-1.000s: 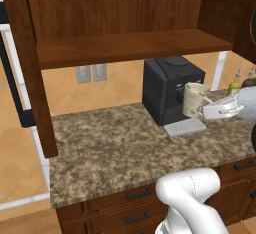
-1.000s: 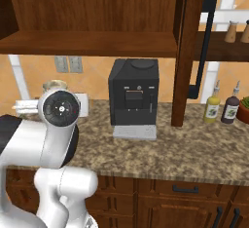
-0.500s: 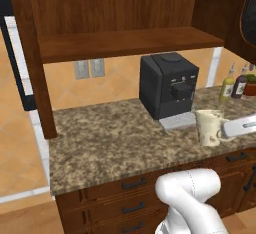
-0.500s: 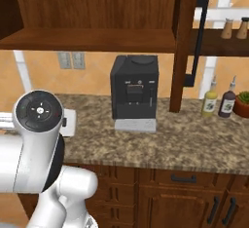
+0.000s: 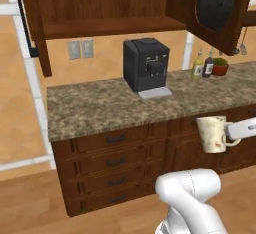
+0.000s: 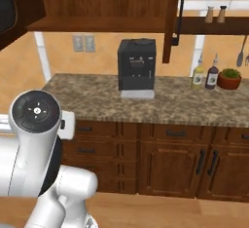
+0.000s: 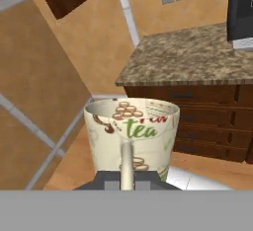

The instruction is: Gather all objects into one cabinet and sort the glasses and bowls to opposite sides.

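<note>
The coffee machine [image 5: 146,66] is the big thing standing on the counter [image 5: 90,108]. Left of it the stone top is bare. Right of it stand bottles [image 5: 204,64] and a small plant [image 5: 219,67], probably near the wall.

Even, bright rendered light; sharp, shadowless views.

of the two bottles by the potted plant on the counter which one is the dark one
The dark bottle is the one right beside the potted plant. The other bottle, on its far side toward the coffee machine, is yellowish.
</note>
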